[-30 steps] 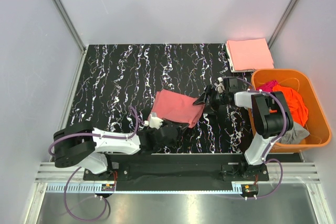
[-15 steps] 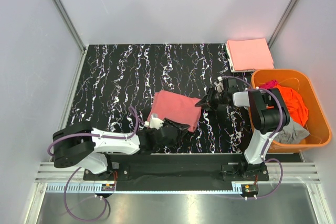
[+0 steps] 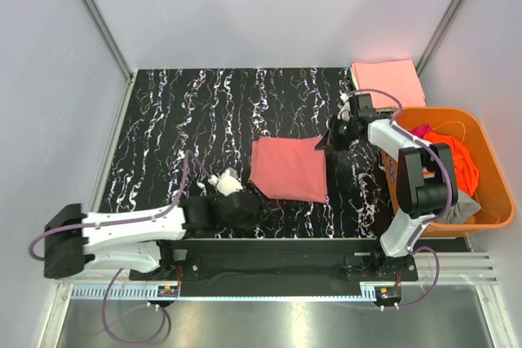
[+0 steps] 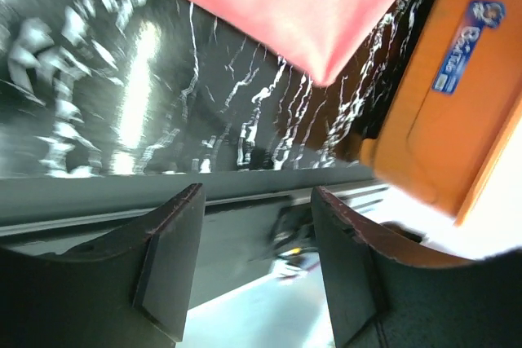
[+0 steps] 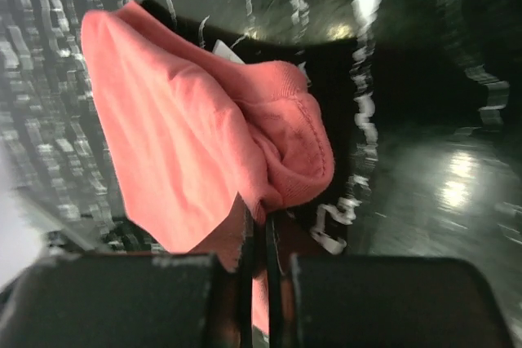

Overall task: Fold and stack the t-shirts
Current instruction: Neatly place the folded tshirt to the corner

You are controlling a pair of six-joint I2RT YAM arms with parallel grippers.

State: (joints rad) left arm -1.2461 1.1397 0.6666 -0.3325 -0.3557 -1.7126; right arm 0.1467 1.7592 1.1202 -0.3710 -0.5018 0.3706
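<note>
One salmon-pink t-shirt point(image 3: 287, 169), near-square, slightly askew.

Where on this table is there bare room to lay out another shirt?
Bare: the table left of the salmon shirt and beyond the left arm. Crowded: the right side, where the right gripper, peach shirt and orange basket sit close together.
</note>
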